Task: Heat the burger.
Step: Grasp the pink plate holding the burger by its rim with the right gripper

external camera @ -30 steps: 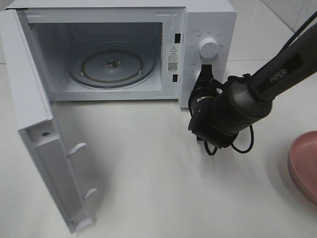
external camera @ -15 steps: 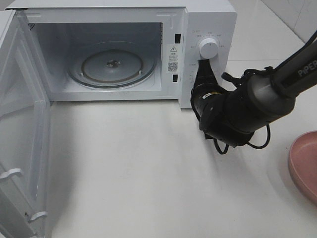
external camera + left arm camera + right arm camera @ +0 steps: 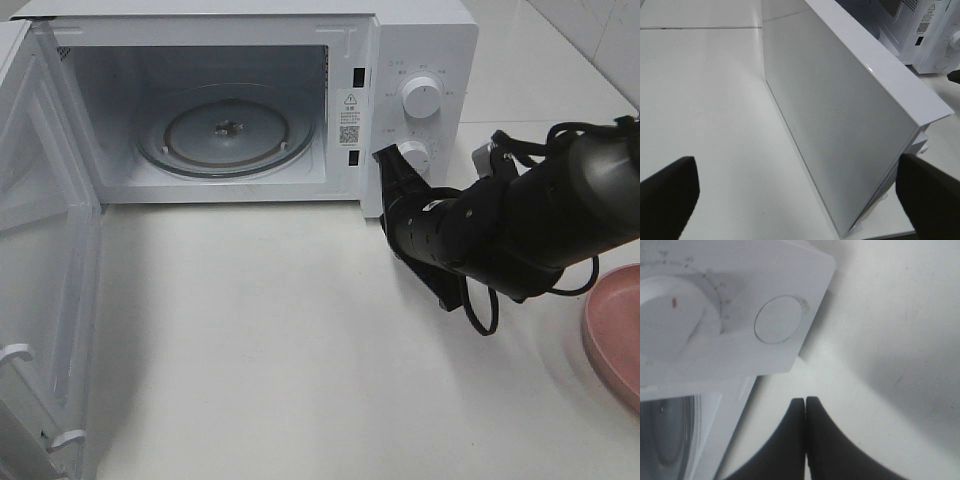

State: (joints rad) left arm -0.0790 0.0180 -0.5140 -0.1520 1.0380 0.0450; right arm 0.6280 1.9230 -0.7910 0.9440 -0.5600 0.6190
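Currently no sight of the burger, only a pink plate [image 3: 612, 330] rim well to the right of the right jaws, pressed shut beside the microwave [image 3: 445, 50]. Left jaws spread wide, facing the open door [image 3: 840, 125]. Likely soft, light: pinch gently across bun sides.

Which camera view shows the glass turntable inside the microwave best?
The exterior high view: the whole turntable is in plain sight there. The right wrist view catches only a blurred edge of it. The left wrist view is filled by the door and shows none of it.
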